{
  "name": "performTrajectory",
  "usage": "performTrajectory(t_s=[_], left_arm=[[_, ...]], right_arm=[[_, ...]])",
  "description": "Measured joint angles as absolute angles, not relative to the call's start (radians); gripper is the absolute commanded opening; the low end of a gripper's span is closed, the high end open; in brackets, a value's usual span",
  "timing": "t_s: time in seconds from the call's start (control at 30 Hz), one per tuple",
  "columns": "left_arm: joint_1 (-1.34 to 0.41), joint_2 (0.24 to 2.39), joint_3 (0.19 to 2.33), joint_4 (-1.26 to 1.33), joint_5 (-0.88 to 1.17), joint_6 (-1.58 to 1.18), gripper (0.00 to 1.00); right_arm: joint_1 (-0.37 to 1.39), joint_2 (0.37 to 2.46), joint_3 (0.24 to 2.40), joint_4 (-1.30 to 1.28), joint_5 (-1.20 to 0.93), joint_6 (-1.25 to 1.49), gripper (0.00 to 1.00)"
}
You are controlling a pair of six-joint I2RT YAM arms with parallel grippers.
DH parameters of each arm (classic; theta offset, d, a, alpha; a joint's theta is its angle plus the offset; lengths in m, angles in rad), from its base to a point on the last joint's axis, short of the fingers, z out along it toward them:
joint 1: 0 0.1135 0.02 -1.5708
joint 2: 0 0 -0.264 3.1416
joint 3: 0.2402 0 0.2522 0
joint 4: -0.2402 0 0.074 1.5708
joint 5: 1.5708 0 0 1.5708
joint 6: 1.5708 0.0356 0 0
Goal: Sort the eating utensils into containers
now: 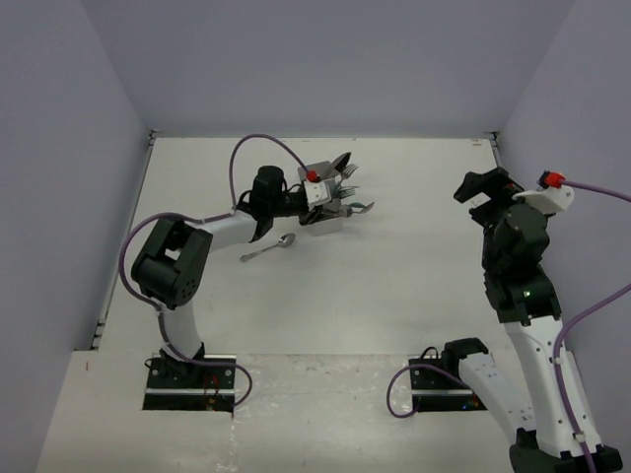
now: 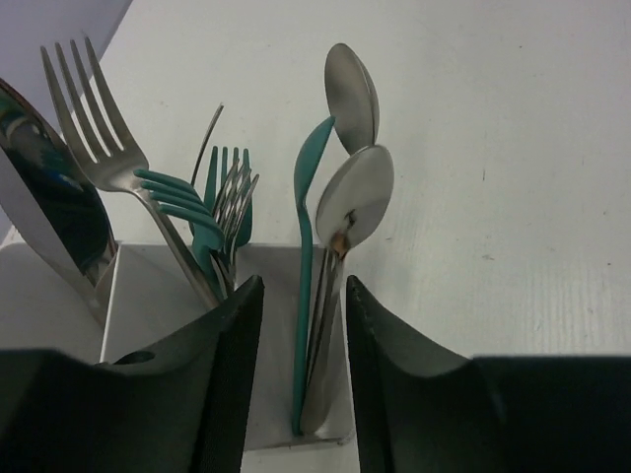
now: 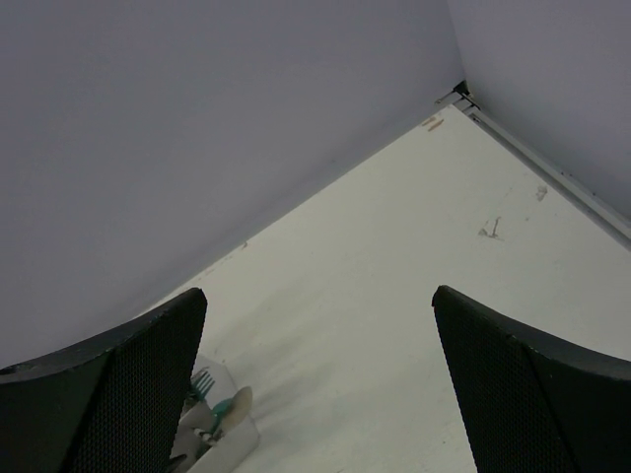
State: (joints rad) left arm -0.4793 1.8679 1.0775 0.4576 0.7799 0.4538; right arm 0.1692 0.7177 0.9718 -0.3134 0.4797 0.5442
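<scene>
Blocking the box [image 2: 158, 296], left end effector [image 2: 304, 296] narrowly parted; right end effector [image 3: 317, 296] wide apart.

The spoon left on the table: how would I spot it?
On the white table, find the small box full of cutlery. Close by, beside the left arm, a silver spoon lies flat, the only piece outside the box.

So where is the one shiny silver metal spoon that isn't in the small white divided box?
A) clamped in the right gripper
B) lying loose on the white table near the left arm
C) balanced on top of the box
B: the shiny silver metal spoon lies flat on the white table, apart from the small white divided box, and the right gripper is open and empty.
</scene>
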Motion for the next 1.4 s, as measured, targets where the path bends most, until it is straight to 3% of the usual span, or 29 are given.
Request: performTrajectory(t_s=[0.03,0.1,0.13,0.17,0.47,0.63,0.83,1.17,1.27,1.33,1.37,1.4], left_arm=[[-0.479,1.86,1.077,0.435,0.77,0.462,0.55],[-0.479,1.832,1.075,0.396,0.752,0.487,0.56],[-0.479,1.81,1.074,0.376,0.744,0.495,0.87],[-0.479,1.784,1.072,0.361,0.739,0.514,1.0],[-0.443,1.539,1.145,-0.013,0.723,0.706,1.0],[-0.348,1.634,1.345,-0.428,0.728,0.901,1.0],[-0.31,1.734,1.265,-0.648,0.611,1.022,1.0],[-0.315,1.833,1.194,-0.604,0.466,0.935,0.99],[-0.315,1.837,1.158,-0.577,0.431,0.904,0.93],[-0.315,1.847,1.152,-0.561,0.419,0.884,0.79],[-0.315,1.847,1.153,-0.552,0.416,0.874,0.64],[-0.315,1.847,1.153,-0.547,0.414,0.87,0.58]], right_arm=[[0.169,0.718,0.972,-0.313,0.479,0.542,0.99],[0.169,0.717,0.972,-0.308,0.478,0.542,0.99],[0.169,0.715,0.972,-0.305,0.476,0.542,0.99],[0.169,0.713,0.972,-0.303,0.475,0.542,0.99],[0.169,0.694,0.972,-0.278,0.467,0.53,0.99],[0.169,0.741,0.992,-0.288,0.482,0.504,0.99],[0.169,0.877,1.08,-0.361,0.521,0.48,0.99],[0.169,0.951,1.101,-0.449,0.587,0.482,0.99],[0.169,0.956,1.101,-0.455,0.595,0.483,0.99],[0.169,0.963,1.101,-0.458,0.598,0.486,0.99],[0.169,0.966,1.101,-0.459,0.601,0.487,0.99],[0.169,0.97,1.101,-0.46,0.604,0.487,0.99]])
